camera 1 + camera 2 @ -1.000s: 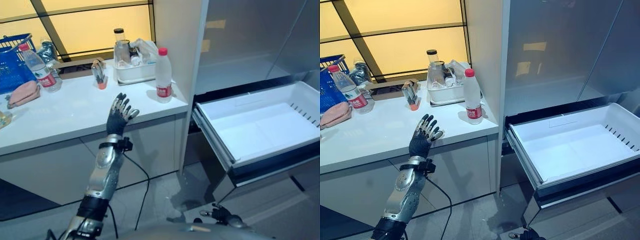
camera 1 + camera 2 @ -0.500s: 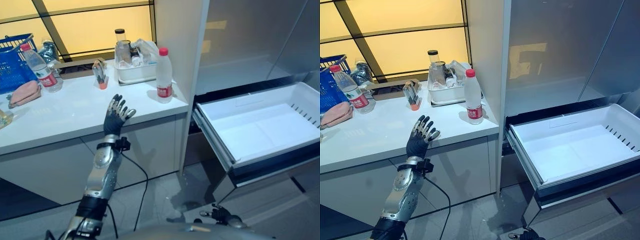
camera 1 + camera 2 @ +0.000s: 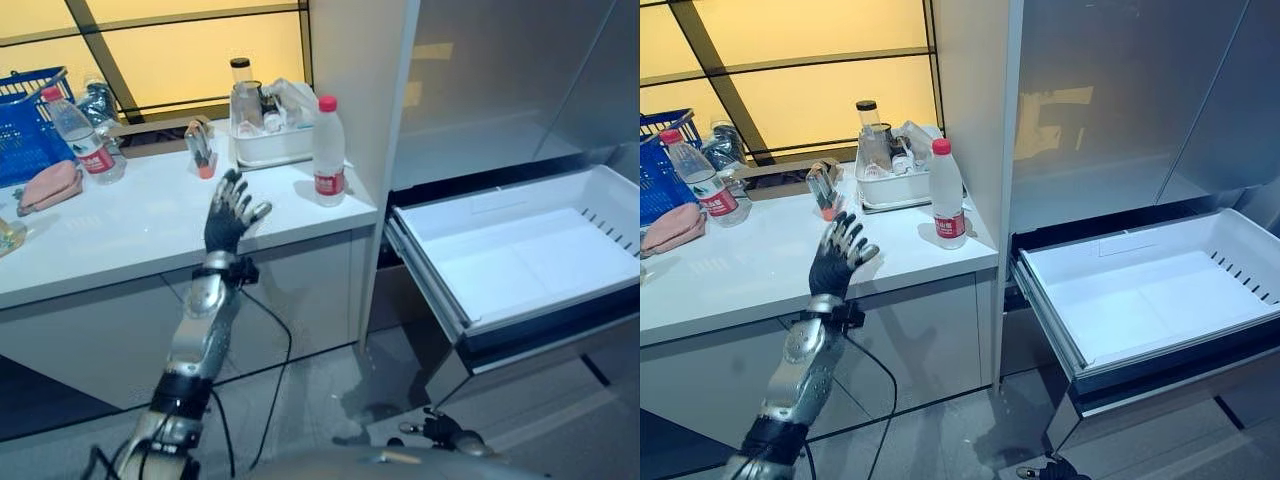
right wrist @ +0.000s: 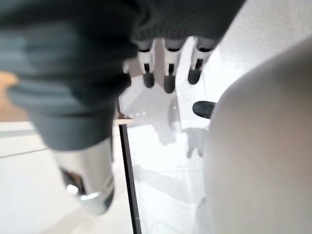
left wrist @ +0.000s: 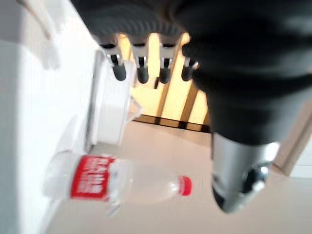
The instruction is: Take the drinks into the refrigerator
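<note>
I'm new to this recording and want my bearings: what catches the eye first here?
The left hand is raised open above the white counter, short of the red-capped water bottle standing near the counter's right end. To the right, the refrigerator's white drawer is pulled out, with nothing in it.

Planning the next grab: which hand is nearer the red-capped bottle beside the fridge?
Left. The left hand is raised, open, over the counter beside the bottle; the right hand hangs low near the floor.

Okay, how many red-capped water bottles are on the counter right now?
2: one bottle stands near the counter's right end beside the white tub; the other bottle stands far left by the blue basket. More may be hidden.
</note>
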